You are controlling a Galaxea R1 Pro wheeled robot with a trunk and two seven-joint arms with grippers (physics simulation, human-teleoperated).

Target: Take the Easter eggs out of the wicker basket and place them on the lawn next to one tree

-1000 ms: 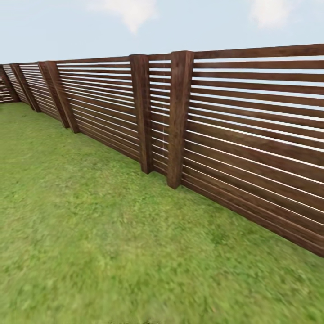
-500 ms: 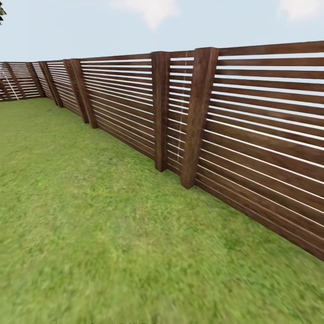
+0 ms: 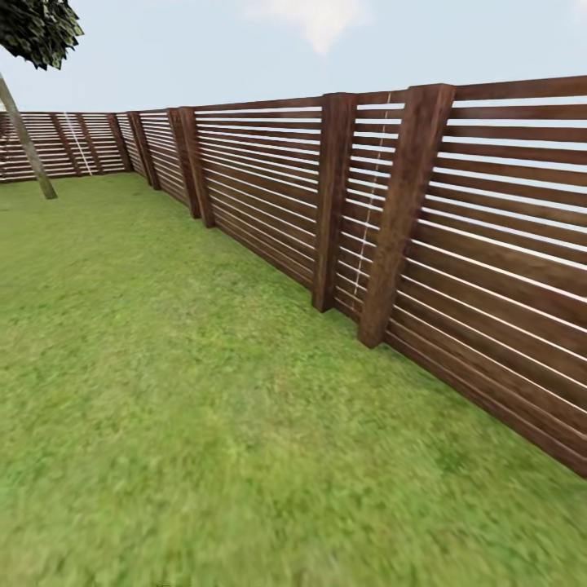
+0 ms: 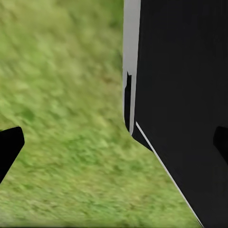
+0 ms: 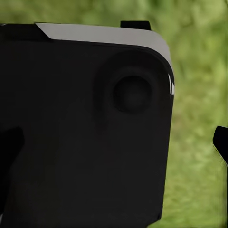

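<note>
The lawn is bordered by a slatted wooden fence — a leaning tree is seen far off. Both grippers are carried spread wide and empty, fingertips apart, presumably because the robot is travelling.

Wide mottled green lawn underfoot, bordered by a dark brown slatted wooden fence along its right edge and far end. Leaning pale trunk of a tree near the lawn's far left corner, dark foliage above. Pale sky beyond.
</note>
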